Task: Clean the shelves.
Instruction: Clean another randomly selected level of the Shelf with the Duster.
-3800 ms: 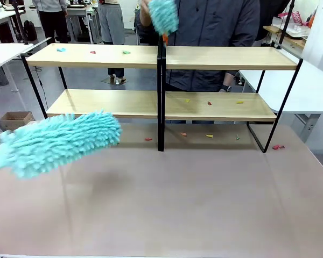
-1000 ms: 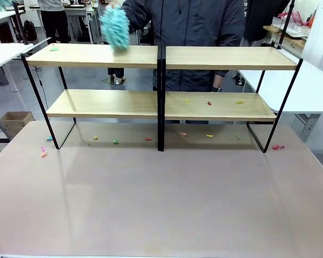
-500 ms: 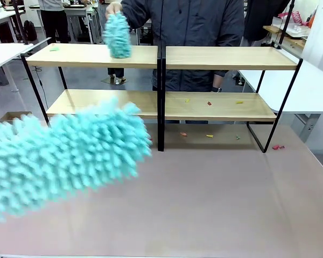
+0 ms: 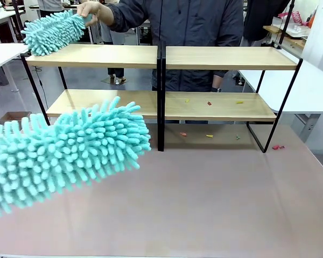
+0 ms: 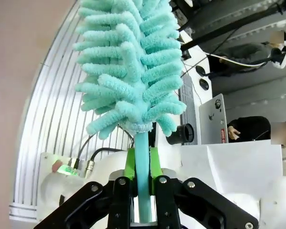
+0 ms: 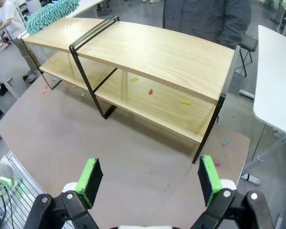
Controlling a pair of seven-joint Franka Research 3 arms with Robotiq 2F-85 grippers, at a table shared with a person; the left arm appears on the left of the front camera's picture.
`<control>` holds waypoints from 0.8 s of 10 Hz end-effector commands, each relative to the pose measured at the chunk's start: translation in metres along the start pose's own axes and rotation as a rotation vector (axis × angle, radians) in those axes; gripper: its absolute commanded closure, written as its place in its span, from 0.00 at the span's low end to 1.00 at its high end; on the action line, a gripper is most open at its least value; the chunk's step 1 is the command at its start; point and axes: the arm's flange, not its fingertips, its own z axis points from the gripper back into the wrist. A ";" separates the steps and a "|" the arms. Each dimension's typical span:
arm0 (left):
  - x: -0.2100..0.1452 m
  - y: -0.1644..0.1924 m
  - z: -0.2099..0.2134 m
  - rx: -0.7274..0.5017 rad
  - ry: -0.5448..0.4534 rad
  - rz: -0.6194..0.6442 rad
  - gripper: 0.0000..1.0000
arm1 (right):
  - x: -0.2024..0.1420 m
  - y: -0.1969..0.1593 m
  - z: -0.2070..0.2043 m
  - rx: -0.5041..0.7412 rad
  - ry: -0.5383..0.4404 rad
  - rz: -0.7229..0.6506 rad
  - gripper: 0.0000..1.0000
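Left gripper (image 5: 142, 164): pressed together on the pale handle (image 5: 142, 195) of a chenille duster (image 4: 64, 156), one green pad (image 5: 129, 164) on each side of the stick.
Chenille duster: its fluffy teal head rises straight from the fingers in the left wrist view. In the front view it fills the lower left, above the table (image 4: 215, 204) and in front of the rack's left half.
Right gripper (image 6: 150, 180): spread wide and holding nothing, above the table's near side.
Shelves (image 4: 220, 57): standing across the far side of the table. The top boards look bare.
Scraps (image 4: 209, 102): small coloured bits lie on the lower right board, with more on the table beneath it.
Person's hand (image 4: 91, 9): gripping a second duster (image 4: 51, 32) whose head lies over the top board's left end.
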 end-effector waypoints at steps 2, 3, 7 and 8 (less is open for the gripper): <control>0.060 0.052 -0.042 -0.020 0.045 0.152 0.87 | 0.000 -0.001 0.000 0.003 -0.003 -0.001 0.00; 0.090 0.083 -0.055 0.018 0.022 0.236 0.87 | 0.000 -0.001 0.000 0.003 -0.003 -0.001 0.00; 0.181 0.191 -0.149 0.074 0.022 0.434 0.87 | 0.000 -0.001 0.000 0.003 -0.003 -0.001 0.00; 0.183 0.191 -0.151 0.025 -0.009 0.488 0.87 | 0.000 -0.001 0.000 0.003 -0.003 -0.001 0.00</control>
